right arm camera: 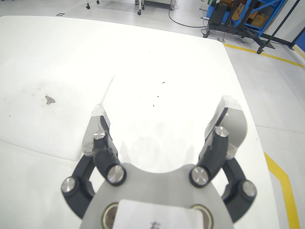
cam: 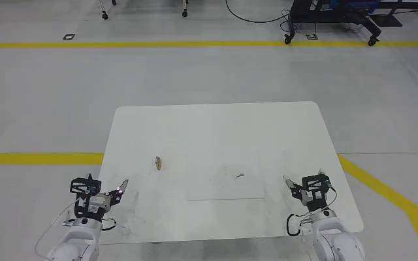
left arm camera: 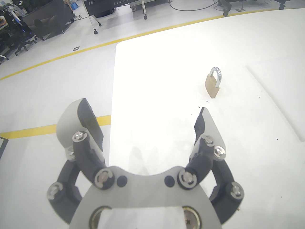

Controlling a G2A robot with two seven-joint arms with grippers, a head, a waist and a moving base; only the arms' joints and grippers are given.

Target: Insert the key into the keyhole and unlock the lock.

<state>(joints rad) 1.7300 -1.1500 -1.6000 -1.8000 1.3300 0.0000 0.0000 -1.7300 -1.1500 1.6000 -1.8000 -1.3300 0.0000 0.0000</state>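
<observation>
A small brass lock (cam: 159, 163) with a silver shackle stands on the white table (cam: 215, 130), left of centre; in the left wrist view the lock (left arm camera: 212, 85) is upright a short way beyond my fingers. A small silver key (cam: 240, 175) lies flat on a thin white mat (cam: 225, 189) near the table's middle, and the key (right arm camera: 49, 100) also shows in the right wrist view. My left gripper (left arm camera: 147, 117) hovers open at the table's near left corner (cam: 108, 189). My right gripper (right arm camera: 164, 113) is open near the right front edge (cam: 307, 184). Both hold nothing.
The table's front edge lies just behind both grippers. Yellow floor lines (cam: 196, 44) run around the table. Wheeled carts and racks (cam: 333, 19) stand far behind, well off the work area. A few dark specks (right arm camera: 158, 96) dot the tabletop.
</observation>
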